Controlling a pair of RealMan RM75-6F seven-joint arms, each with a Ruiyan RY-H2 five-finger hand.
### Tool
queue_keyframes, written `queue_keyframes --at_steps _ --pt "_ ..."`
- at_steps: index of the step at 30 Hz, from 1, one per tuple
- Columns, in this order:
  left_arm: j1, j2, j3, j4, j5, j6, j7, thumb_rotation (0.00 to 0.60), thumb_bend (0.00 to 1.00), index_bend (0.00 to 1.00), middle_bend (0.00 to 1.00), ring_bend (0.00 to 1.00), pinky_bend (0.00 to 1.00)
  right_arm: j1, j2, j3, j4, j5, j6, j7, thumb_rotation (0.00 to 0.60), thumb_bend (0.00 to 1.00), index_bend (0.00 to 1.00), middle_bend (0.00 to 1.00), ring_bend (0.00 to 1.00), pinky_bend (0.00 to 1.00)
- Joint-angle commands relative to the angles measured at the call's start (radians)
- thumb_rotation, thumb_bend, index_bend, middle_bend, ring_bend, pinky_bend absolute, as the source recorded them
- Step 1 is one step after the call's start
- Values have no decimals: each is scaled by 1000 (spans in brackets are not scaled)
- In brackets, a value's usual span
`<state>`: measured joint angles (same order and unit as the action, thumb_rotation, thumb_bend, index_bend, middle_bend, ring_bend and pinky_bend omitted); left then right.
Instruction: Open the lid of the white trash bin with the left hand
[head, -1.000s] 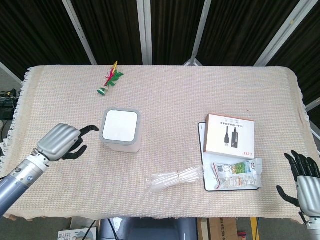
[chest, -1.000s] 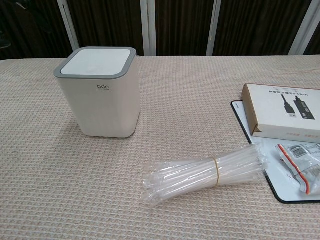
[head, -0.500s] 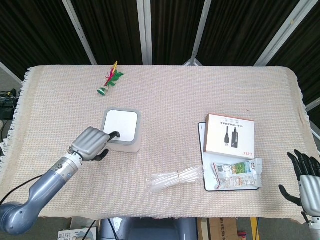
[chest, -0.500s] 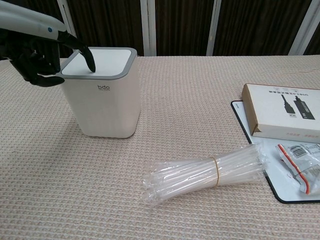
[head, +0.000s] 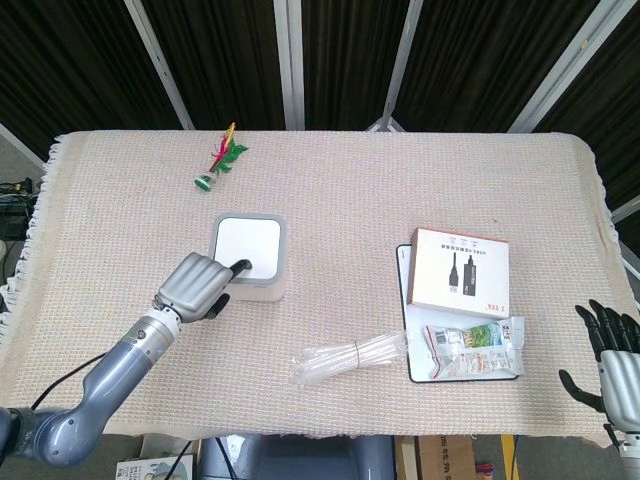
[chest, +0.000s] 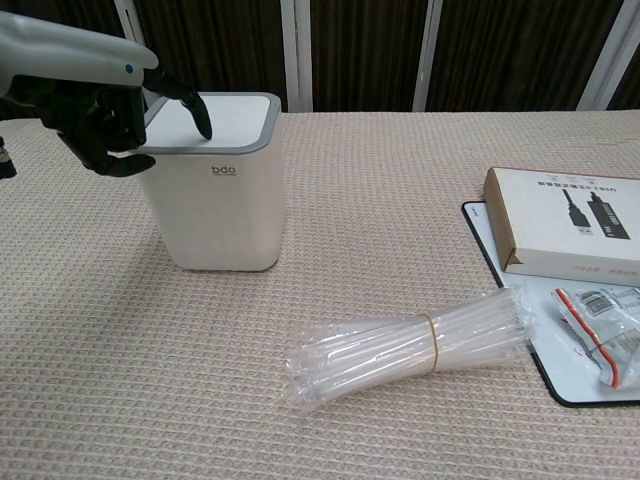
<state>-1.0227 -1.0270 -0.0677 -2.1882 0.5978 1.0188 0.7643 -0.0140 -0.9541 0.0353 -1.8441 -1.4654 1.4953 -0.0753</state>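
The white trash bin (head: 250, 262) with a grey-rimmed lid (chest: 222, 118) stands left of the table's middle, and its lid lies flat and closed. My left hand (head: 198, 284) is at the bin's near-left side. Most of its fingers are curled in, and one outstretched finger (chest: 199, 112) presses down on the lid's left part. In the chest view the bin leans slightly to the right under my left hand (chest: 100, 120). My right hand (head: 612, 352) hangs at the table's near-right corner with fingers spread, holding nothing.
A bundle of clear straws (head: 354, 358) lies in front of the bin to the right. A cable box (head: 460, 272) and a snack packet (head: 470, 346) lie on a black-edged mat (head: 405, 320) at the right. A feathered toy (head: 220, 160) lies far left.
My left hand came in from the left of the bin and put a finger on its lid. The bin has slid a little to the right. The right hand barely moved.
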Motion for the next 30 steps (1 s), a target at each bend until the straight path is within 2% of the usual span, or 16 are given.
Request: queue_keyframes --at_steps 1,4,7,8,9,11,12,14,15,17,19,25,30 --pt "52 58 -33 -83 136 103 -55 600 608 246 861 801 733 0 0 0 0 0 0 0 600 269 117 56 0 17" --pt "110 105 -41 -142 253 197 -85 600 528 246 797 758 731 0 0 -1 0 -1 -1 -1 600 269 117 55 0 17" --pt "211 138 -11 -168 440 349 -77 600 425 247 672 623 673 1 -1 -3 0 -3 -4 -3 600 268 117 56 0 18" --pt "245 141 7 -168 495 394 -69 600 378 248 609 547 631 2 -2 -4 0 -4 -5 -5 600 268 117 56 0 18" --pt "285 144 30 -168 550 446 -52 600 330 249 548 467 579 3 -3 -5 0 -5 -7 -7 600 268 117 56 0 18" --pt "420 135 123 -168 728 596 21 600 259 247 459 350 465 5 -5 -7 0 -7 -11 -15 600 267 117 56 0 18" --pt "486 124 165 -168 800 655 50 600 235 246 428 314 419 5 -6 -8 -2 -9 -11 -19 600 268 117 56 0 17" --pt "575 107 218 -150 881 720 53 600 179 243 344 246 325 5 -8 -10 -3 -10 -12 -24 600 268 117 56 0 17" --pt "653 92 264 -96 937 778 -4 600 165 242 323 232 306 7 -9 -11 -3 -14 -15 -30 600 268 117 56 0 17" --pt "753 69 314 24 1003 854 -139 600 140 242 289 205 263 11 0 -22 -5 -26 -28 -32 600 268 117 56 0 17" --pt "821 59 333 122 1006 893 -272 600 139 241 284 192 238 13 8 -26 -6 -33 -34 -31 600 268 117 55 0 17" --pt "898 45 330 254 977 918 -467 600 139 240 272 143 199 13 12 -29 -5 -42 -32 -25 600 268 117 56 0 15" --pt "952 29 312 385 902 860 -657 600 139 240 251 124 187 2 19 -27 -2 -61 2 0 600 267 117 56 0 4"
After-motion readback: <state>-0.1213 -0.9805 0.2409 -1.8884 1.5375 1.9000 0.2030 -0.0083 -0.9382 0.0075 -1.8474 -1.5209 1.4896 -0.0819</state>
